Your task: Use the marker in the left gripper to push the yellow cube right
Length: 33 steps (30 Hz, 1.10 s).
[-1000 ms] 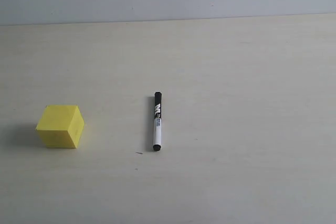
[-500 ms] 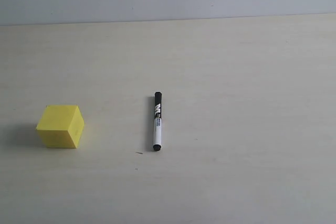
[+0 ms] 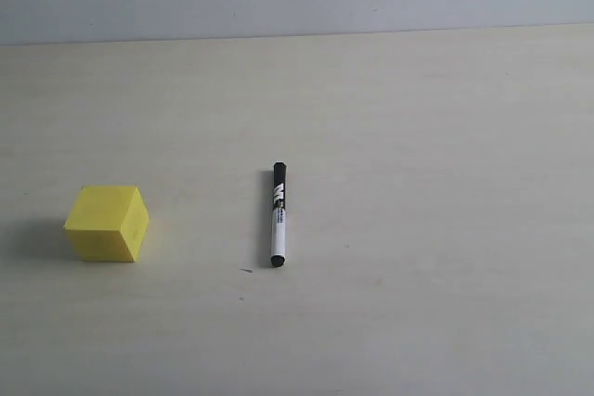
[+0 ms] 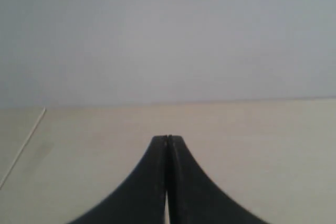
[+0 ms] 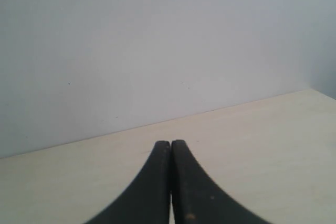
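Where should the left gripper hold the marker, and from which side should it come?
Mid-barrel of the marker, from above, closing across its slim width: it lies flat on the table, so the underside is blocked. The left gripper, now shut, must open first.

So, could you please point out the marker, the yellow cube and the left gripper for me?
marker [image 3: 277, 217]: exterior view, on the white barrel near mid-length.
yellow cube [image 3: 105, 220]: exterior view, on its top face near the front edge.
left gripper [image 4: 167, 139]: left wrist view, where the tips of the shut jaws meet.
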{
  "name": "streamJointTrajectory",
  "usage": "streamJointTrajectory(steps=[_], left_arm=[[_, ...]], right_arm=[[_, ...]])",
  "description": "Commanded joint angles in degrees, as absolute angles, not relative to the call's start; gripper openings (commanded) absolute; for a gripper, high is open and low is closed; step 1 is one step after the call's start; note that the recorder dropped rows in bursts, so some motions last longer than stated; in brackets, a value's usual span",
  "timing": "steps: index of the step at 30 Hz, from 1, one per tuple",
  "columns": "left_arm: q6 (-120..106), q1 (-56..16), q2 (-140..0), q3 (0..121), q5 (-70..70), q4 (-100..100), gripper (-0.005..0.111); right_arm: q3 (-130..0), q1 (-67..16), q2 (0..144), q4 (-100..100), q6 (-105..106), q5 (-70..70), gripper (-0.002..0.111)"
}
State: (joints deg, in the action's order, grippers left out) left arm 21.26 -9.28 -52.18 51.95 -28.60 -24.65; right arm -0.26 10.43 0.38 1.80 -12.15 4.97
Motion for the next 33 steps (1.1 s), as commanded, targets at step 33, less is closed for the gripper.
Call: streamJointTrajectory(steps=[33], left_arm=[[13.7, -38.1, -109.4, 84.6, -55.1, 11.1, 0.032]], right_arm=[[0.0, 10.6, 0.0, 1.9, -12.1, 3.3, 0.0]])
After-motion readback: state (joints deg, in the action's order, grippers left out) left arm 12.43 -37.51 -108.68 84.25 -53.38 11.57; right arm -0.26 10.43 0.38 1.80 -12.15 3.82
